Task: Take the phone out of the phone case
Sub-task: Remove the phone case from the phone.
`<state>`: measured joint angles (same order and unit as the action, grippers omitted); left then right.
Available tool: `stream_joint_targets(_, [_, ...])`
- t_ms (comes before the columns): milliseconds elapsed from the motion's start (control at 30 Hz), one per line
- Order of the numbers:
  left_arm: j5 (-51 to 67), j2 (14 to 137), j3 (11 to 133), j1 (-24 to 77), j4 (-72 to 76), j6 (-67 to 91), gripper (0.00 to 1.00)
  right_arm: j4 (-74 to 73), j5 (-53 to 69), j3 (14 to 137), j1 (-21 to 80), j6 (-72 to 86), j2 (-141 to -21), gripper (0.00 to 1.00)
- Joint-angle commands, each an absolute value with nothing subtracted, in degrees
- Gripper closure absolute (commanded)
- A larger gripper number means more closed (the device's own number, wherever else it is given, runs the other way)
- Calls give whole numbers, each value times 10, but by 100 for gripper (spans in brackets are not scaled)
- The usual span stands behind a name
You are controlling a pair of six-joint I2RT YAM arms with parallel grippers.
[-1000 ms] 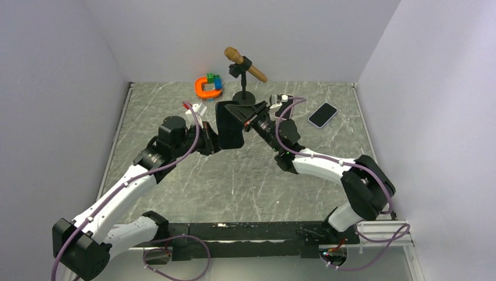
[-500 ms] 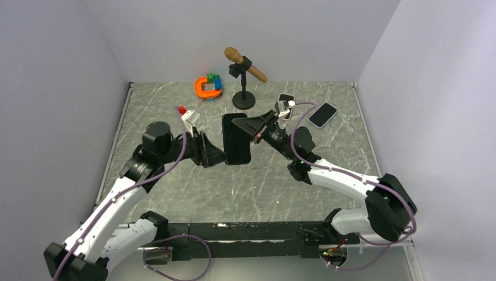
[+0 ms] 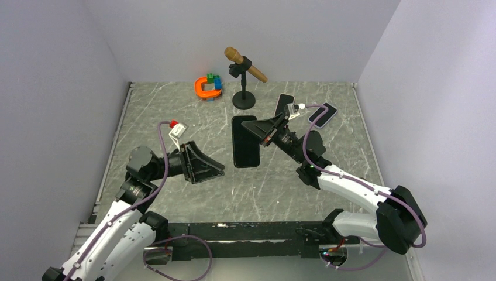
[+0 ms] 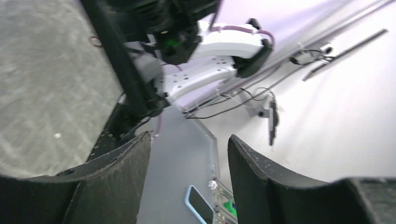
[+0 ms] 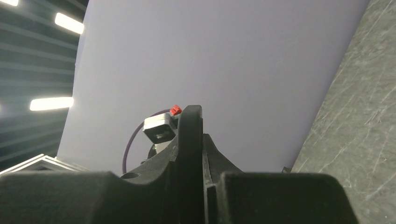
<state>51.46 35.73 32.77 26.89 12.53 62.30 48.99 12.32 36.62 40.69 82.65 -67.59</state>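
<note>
**Case held by one arm, the other standing off**

The phone case (image 3: 244,153), a flat black slab, is gripped near its upper right corner by the right gripper (image 3: 255,129), just left of centre in the top view. In the right wrist view the jaws are seen pressed together on a thin black edge. The left gripper (image 3: 210,172) is spread wide and empty, lower left of the case and apart from it, with nothing seen between its fingers (image 4: 261,177). A phone (image 3: 329,110) lies flat on the table (image 3: 175,111) at the upper right of the frame, well apart from the case. Whether the case is empty cannot be told from these views. If that phone is the one meant, the separation is judged done, and only the setting down of the case is called for. If not, the free edge of the case must be taken by the left gripper and peeled back while the case is held firm by the right.
</note>
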Motion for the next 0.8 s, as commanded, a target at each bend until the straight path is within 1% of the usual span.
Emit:
stream_joint_targets(0, [501, 383, 338, 321, 308, 749, 37, 538, 111, 370, 406, 838, -667, 100])
stream_joint_targets(167, [469, 404, 352, 359, 295, 734, 40, 543, 108, 369, 406, 841, -670, 100])
stream_joint_targets(300, [460, 414, 344, 361, 288, 730, 42, 544, 110, 372, 406, 840, -668, 100])
stream_joint_targets(400, [448, 415, 336, 361, 276, 721, 41, 542, 111, 373, 407, 840, -665, 100])
stream_joint_targets(767, [432, 434, 350, 361, 229, 680, 43, 554, 110, 365, 411, 850, -651, 100])
